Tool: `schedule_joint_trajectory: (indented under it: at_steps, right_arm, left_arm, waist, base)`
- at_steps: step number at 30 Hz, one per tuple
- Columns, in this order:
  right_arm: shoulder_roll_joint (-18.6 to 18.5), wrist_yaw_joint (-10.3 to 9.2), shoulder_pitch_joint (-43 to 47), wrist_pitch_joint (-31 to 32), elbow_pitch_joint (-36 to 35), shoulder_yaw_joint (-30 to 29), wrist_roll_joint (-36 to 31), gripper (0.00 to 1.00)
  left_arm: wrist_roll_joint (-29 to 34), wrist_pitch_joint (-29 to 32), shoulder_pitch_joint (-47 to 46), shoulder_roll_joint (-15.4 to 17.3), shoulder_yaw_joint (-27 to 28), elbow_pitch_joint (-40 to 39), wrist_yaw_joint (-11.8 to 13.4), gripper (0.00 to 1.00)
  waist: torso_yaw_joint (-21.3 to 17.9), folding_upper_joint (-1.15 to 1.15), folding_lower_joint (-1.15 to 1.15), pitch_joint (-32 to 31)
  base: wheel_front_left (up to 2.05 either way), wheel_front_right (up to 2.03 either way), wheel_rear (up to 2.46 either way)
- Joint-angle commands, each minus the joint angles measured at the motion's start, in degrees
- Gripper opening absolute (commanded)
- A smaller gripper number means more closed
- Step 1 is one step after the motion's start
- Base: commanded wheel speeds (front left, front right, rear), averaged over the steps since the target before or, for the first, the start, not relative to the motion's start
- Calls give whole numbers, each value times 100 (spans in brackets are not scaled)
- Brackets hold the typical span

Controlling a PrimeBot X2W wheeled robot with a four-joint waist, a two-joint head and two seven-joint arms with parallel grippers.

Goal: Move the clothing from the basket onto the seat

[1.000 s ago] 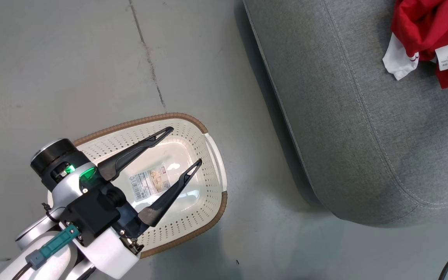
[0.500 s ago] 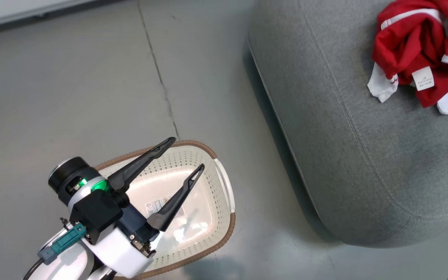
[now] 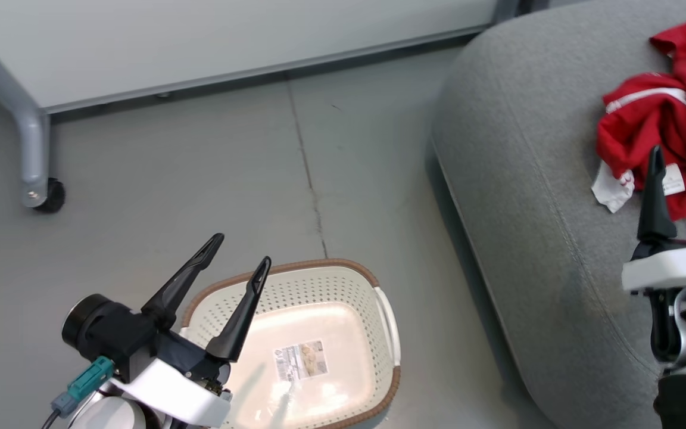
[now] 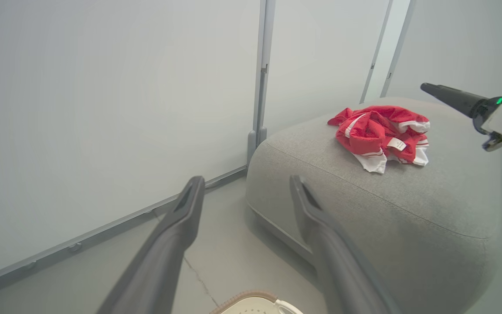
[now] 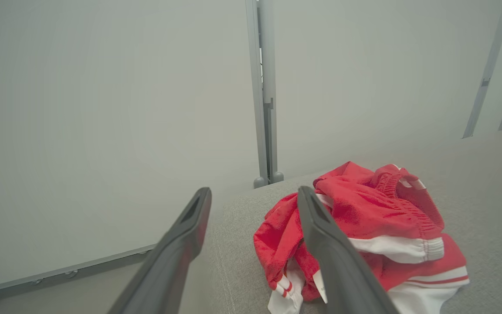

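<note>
The left fingers (image 3: pixel 182 279) and right fingers (image 3: pixel 654 196) stand spread wide, empty (the right pair above the grey woven seat (image 3: pixel 527 179), near crumpled red-and-white clothing (image 3: pixel 641 131)).

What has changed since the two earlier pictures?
The head camera tilted up, shifting the whole picture. The right gripper has come into the head view, open, holding nothing, near the red and white fabric clothing. The left gripper, open, drifted from over the cream perforated plastic basket toward its left rim. Unchanged: clothing on the grey upholstered sofa, basket empty.
</note>
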Motion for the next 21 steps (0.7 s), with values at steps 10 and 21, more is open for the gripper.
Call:
schedule_joint_trajectory:
  at_steps: [10, 21]
  right_arm:
    - [-38, 2, 1360, 430, -1183, 725, 422, 100]
    - [-38, 2, 2148, 631, -1406, 1253, 703, 100]
  left_arm:
    - [-281, -148, 513, -214, 400, 380, 357, 100]
    - [-416, -179, 1009, -386, 906, 550, 681, 100]
  waist:
    - [962, 0, 0, -744]
    - [1437, 0, 0, -1204]
  base:
    - [0, 0, 0]
    - [0, 0, 0]
